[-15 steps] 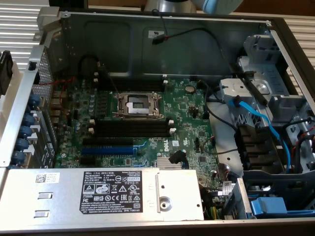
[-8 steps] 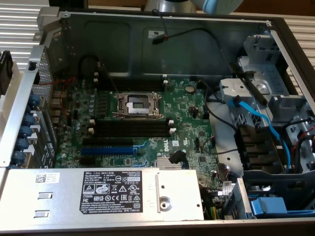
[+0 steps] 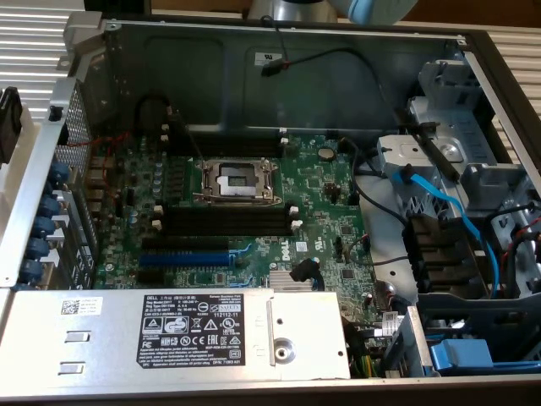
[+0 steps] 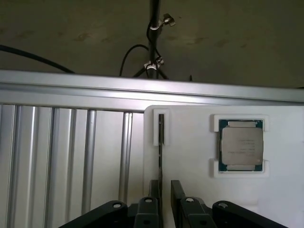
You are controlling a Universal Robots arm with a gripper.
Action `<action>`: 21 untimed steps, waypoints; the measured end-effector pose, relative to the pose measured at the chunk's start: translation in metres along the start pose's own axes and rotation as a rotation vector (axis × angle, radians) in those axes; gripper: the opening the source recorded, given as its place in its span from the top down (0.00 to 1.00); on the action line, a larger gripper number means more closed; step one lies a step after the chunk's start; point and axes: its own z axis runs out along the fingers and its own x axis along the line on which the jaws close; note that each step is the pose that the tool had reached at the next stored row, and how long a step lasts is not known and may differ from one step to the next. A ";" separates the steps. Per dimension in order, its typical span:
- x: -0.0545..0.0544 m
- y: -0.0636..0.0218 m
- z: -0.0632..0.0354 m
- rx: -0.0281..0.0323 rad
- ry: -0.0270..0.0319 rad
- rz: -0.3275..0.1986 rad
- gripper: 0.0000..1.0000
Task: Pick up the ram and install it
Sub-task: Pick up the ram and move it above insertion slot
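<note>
Computer-assembly lab: open PC case (image 3: 296, 59), bare motherboard (image 3: 330, 182), slotted aluminium tabletop (image 4: 71, 156).

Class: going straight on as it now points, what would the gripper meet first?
Probably the thin dark ram stick, standing edge-on in the white plastic holder, between the black gripper's open jaws; depth is unclear.

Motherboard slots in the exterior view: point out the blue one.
The long expansion slot between the black memory slots and the grey power supply; it alone is blue, the others are black.

PC case (image 3: 211, 51) open: green motherboard (image 3: 321, 186), CPU socket (image 3: 236, 181), blue expansion slot (image 3: 190, 255), grey power supply (image 3: 110, 338). Processor (image 4: 241, 145) sits in white tray (image 4: 190, 156), next to aluminium rail (image 4: 71, 90).
</note>
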 end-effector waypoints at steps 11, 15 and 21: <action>-0.001 0.0013 0.0042 -0.0011 0.0260 -0.002 0.76; -0.001 0.0013 0.0067 -0.0003 0.0261 -0.004 0.76; -0.001 0.0012 0.0102 0.0005 0.0261 -0.006 0.76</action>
